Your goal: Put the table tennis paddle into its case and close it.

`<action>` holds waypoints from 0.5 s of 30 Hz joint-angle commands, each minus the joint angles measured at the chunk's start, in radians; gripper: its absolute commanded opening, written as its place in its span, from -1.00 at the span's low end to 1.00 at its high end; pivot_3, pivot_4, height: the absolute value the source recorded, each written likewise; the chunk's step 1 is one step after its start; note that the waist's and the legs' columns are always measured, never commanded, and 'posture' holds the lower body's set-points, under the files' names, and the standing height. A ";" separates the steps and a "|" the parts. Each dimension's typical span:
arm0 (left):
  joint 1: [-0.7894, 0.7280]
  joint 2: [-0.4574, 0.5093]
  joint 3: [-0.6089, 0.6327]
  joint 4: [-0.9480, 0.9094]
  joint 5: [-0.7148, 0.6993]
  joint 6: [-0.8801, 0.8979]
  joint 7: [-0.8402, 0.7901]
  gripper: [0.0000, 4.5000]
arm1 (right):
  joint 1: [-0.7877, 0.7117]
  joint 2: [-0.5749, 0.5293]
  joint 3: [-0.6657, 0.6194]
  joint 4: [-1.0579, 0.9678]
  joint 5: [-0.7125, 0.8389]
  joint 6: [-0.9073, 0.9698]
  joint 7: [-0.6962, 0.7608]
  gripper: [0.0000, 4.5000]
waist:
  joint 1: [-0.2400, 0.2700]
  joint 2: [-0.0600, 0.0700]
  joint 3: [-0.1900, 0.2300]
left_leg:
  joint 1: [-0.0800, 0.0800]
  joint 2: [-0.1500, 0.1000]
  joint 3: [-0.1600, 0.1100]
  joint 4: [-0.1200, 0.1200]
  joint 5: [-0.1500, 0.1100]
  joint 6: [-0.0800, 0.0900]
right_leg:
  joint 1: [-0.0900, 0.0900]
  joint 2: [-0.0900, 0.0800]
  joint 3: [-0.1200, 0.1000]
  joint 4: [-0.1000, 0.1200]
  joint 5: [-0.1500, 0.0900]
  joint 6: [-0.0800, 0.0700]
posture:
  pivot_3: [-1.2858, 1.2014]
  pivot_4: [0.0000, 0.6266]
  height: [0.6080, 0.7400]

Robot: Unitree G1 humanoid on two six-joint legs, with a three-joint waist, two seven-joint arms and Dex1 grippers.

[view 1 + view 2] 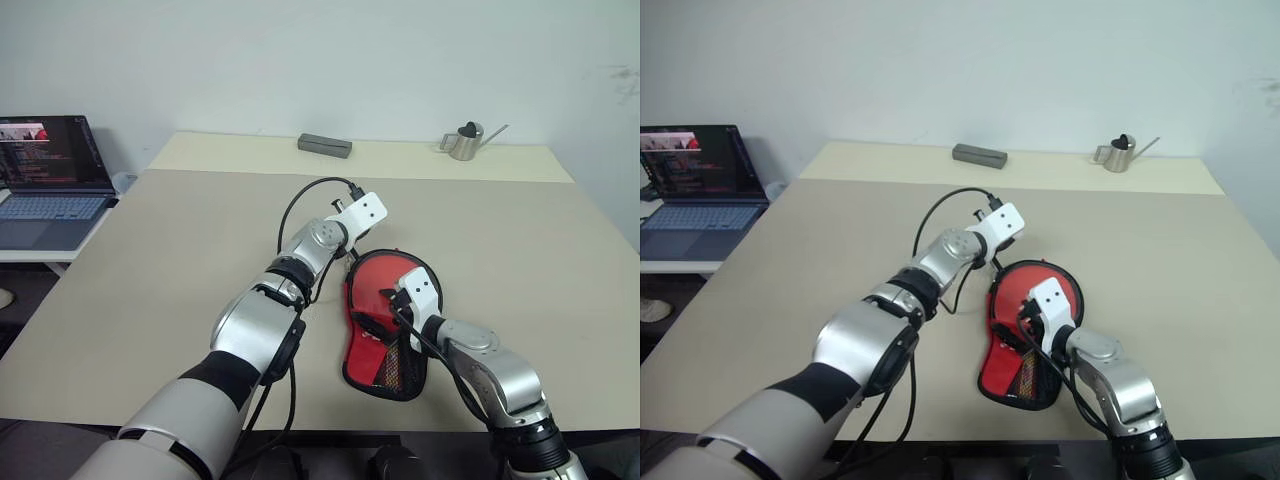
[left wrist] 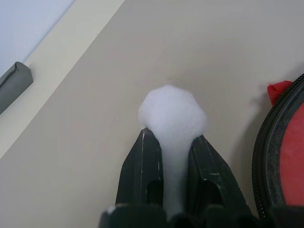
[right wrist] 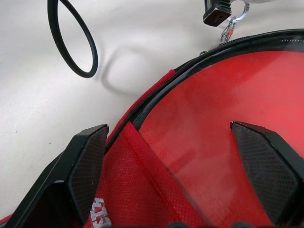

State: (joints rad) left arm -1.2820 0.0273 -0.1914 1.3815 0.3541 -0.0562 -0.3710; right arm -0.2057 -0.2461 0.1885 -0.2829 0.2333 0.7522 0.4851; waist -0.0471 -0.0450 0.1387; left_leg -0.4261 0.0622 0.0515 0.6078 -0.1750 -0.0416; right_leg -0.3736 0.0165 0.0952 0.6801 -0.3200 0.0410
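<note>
The red case (image 1: pixel 372 345) lies flat on the table, its black mesh pocket (image 1: pixel 403 372) at the near end. Inside its black zip rim (image 2: pixel 266 156) a smooth red face (image 3: pixel 228 104) shows, seemingly the paddle, partly under a red fabric flap (image 3: pixel 142 190); the handle is hidden. My left gripper (image 2: pixel 172 135) is at the case's far left edge, shut on the white fluffy zipper charm (image 2: pixel 172 116), which a small metal clip (image 3: pixel 229 27) joins to the zip. My right gripper (image 3: pixel 168 126) hovers open over the case's round part, a finger on each side of the flap edge.
A black cable loop (image 1: pixel 296 212) hangs from my left wrist over the table (image 1: pixel 180 260). At the far edge sit a grey box (image 1: pixel 324 145) and a small metal watering can (image 1: pixel 464 142). An open laptop (image 1: pixel 50 175) stands on a side table to the left.
</note>
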 commanded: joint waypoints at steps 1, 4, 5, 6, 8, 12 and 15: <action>-0.032 -0.020 0.019 -0.010 -0.005 -0.001 0.038 -0.90 | 0.063 -0.001 0.035 0.048 0.013 0.086 -0.007 1.00 | 0.000 0.000 0.000 | 0.000 0.000 0.000 0.000 0.000 0.000 | 0.000 0.000 0.000 0.000 0.000 0.000 | 0.03 -0.52 1.00; -0.031 -0.044 0.043 -0.009 -0.020 0.011 0.068 -0.90 | 0.078 -0.001 0.037 0.026 0.018 0.093 -0.019 1.00 | 0.001 0.000 0.000 | 0.000 0.000 0.000 0.000 0.000 0.000 | 0.000 0.000 0.000 0.000 0.000 0.000 | 0.03 -0.52 1.00; -0.031 -0.051 0.052 -0.008 -0.025 0.015 0.076 -0.90 | 0.084 -0.001 0.038 0.018 0.020 0.096 -0.024 1.00 | 0.001 0.000 0.000 | 0.000 0.000 0.000 0.000 0.000 0.000 | 0.000 0.000 0.000 0.000 0.000 0.000 | 0.03 -0.52 1.00; -0.033 -0.059 0.064 -0.008 -0.031 0.016 0.084 -0.90 | 0.090 -0.001 0.039 0.009 0.022 0.099 -0.028 1.00 | 0.001 0.000 0.000 | 0.000 0.000 0.000 0.000 0.000 0.000 | 0.000 0.000 0.000 0.000 0.000 0.000 | 0.03 -0.52 1.00; -0.038 -0.071 0.077 -0.008 -0.033 0.018 0.096 -0.90 | 0.100 -0.001 0.041 -0.003 0.026 0.104 -0.037 1.00 | 0.001 0.000 0.000 | 0.000 0.000 0.000 0.000 0.000 0.000 | 0.000 0.000 0.000 0.000 0.000 0.000 | 0.03 -0.52 1.00; -0.047 -0.095 0.089 -0.007 -0.032 0.022 0.108 -0.90 | 0.120 0.014 0.047 -0.027 0.029 0.112 -0.065 1.00 | 0.002 0.000 0.000 | 0.000 0.000 0.000 0.000 0.000 0.000 | 0.000 0.000 0.000 0.000 0.000 0.000 | 0.03 -0.52 1.00; -0.050 -0.107 0.089 -0.006 -0.026 0.022 0.108 -0.90 | 0.130 0.034 0.052 -0.040 0.029 0.115 -0.088 1.00 | 0.002 0.000 0.000 | 0.000 0.000 0.000 0.000 0.000 0.000 | 0.000 0.000 0.000 0.000 0.000 0.000 | 0.03 -0.52 1.00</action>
State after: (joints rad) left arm -1.2958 -0.0698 -0.1098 1.3887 0.3294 -0.0275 -0.2723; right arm -0.1286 -0.2146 0.1905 -0.3770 0.2558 0.7835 0.4050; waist -0.0451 -0.0452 0.1387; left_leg -0.4261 0.0621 0.0515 0.6078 -0.1751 -0.0419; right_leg -0.3737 0.0166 0.0952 0.6800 -0.3202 0.0412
